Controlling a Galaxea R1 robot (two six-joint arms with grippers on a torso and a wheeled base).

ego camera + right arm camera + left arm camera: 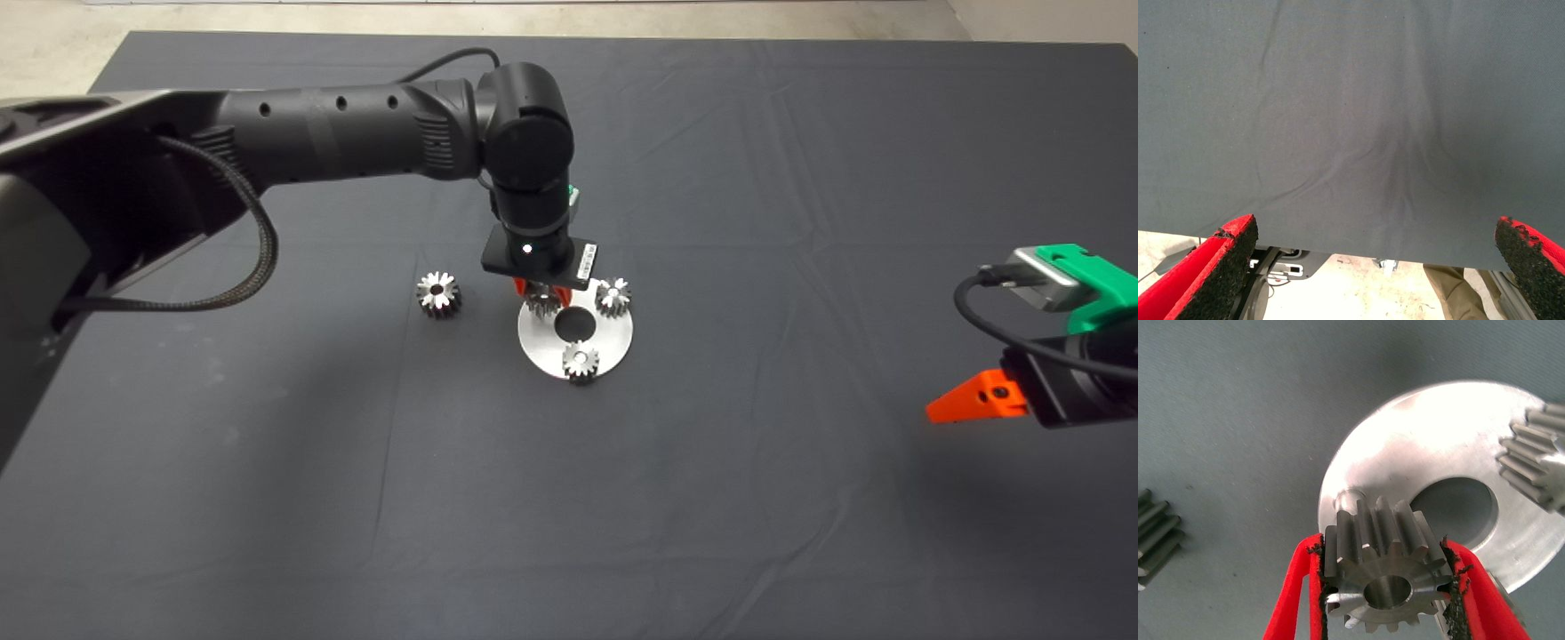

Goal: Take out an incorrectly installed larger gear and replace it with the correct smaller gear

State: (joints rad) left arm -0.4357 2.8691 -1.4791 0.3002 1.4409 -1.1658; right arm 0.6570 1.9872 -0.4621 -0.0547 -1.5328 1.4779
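My left gripper (542,296) is shut on the smaller gear (1381,580), a silver spur gear with a round bore. It holds the gear just above the round silver plate (613,342), beside a bare peg (1348,499) near the plate's rim. Two other small gears (613,296) (581,362) stand on the plate around its centre hole (576,324). The larger gear (437,293) stands on the mat to the left of the plate, apart from it; its edge shows in the left wrist view (1155,533). My right gripper (965,404) waits open at the right edge.
The dark mat (711,498) spreads out on all sides of the plate. The right wrist view shows bare mat (1351,120), the mat's edge, floor beyond it and part of a person's leg (1451,293).
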